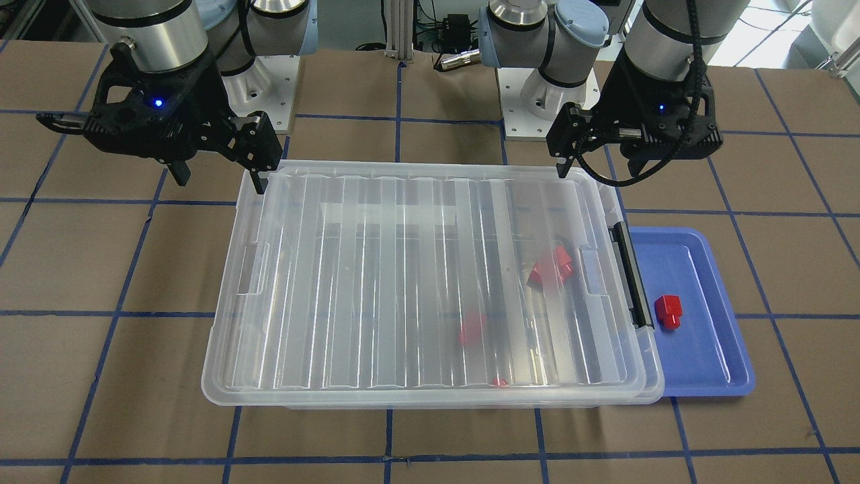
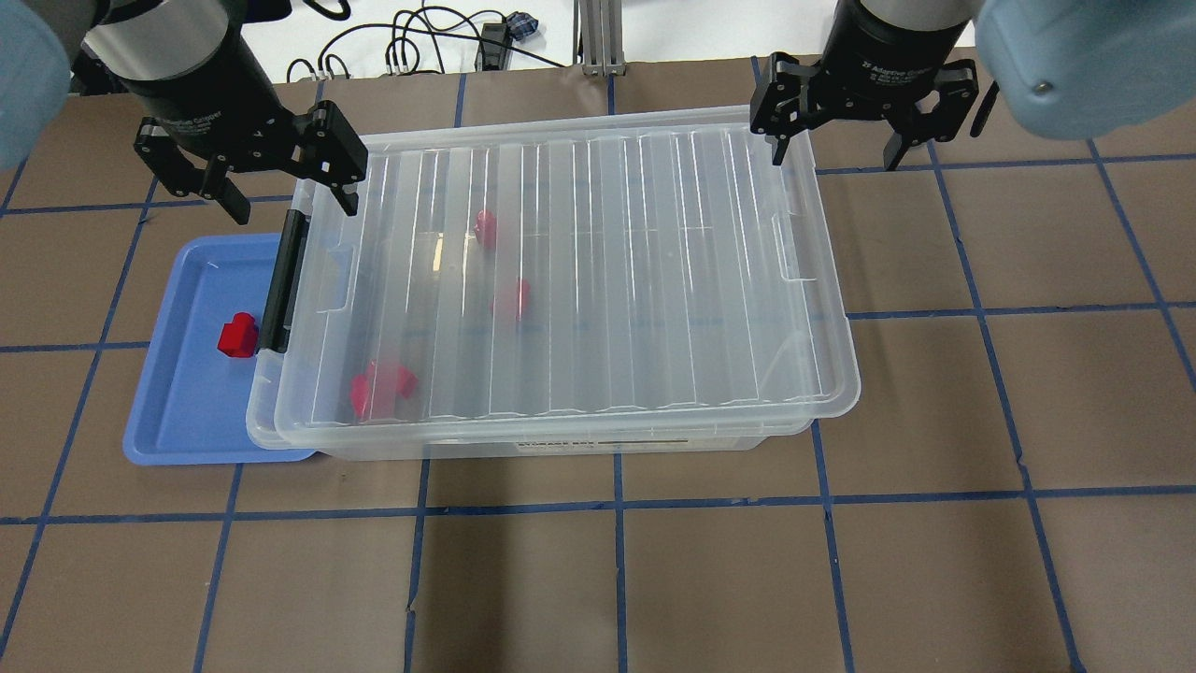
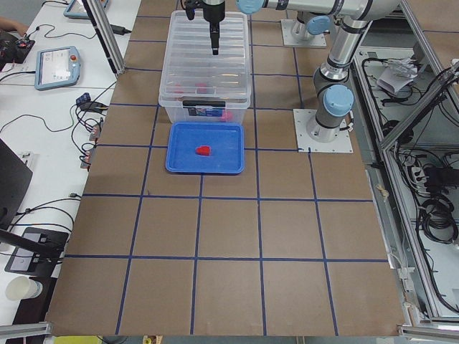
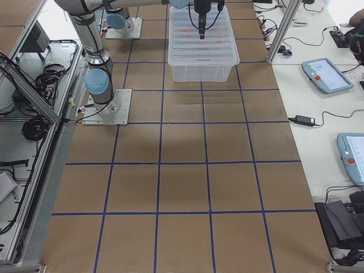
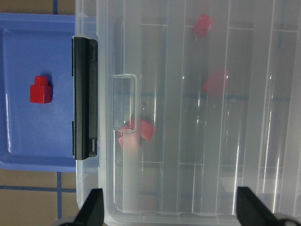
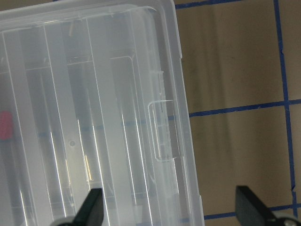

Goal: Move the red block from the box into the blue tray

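Red block (image 2: 237, 336) lies in the blue tray (image 2: 177, 411). Brown table (image 2: 934, 421), blue tape grid (image 2: 617, 505), cables (image 2: 402, 47) beyond; lidded clear box (image 2: 701, 280), tray at its nine o'clock; left gripper (image 2: 291, 201) and right gripper (image 2: 836, 157) hover, fingers apart. Block: bright, squarish, stubbed.

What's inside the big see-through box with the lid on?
Red blocks, seen hazily through the closed ribbed lid: two lie apart and a clump sits near the black latch. The lid blurs them, so whether the clump is one block or two cannot be told.
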### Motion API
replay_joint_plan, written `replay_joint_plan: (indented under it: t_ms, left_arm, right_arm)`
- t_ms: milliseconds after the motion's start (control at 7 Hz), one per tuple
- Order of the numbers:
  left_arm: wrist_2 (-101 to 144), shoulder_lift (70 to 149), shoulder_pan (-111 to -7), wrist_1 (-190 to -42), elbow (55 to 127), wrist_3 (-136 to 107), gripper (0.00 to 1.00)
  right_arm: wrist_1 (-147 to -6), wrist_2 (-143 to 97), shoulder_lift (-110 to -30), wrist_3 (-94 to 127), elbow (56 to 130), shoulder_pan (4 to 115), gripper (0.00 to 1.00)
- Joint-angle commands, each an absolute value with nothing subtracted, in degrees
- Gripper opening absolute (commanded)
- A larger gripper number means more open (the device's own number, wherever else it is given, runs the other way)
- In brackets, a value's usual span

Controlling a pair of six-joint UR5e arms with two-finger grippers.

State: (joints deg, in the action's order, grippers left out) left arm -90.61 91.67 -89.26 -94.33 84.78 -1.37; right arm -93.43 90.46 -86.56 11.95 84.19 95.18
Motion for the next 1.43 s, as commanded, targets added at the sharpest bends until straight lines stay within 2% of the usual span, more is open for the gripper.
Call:
replay_joint_plan:
  t_ms: [0, 286, 1286]
  left_arm:
    - [-90.6, 91.0, -89.5, -94.4, 85.2, 0.3, 1.0]
    - [-90.7, 90.4, -89.2, -92.9, 87.1, 3.9, 1.0]
    - [-90.5, 91.1, -89.4, -93.1, 86.0, 2.5, 1.0]
  right_arm:
    - [-93.3, 90.5, -86.6, 12.0, 84.0, 95.2, 1.0]
    - [-93.4, 90.7, -86.5, 12.0, 83.7, 95.1, 1.0]
    - [-93.3, 91.0, -86.5, 11.7, 83.8, 95.1, 1.0]
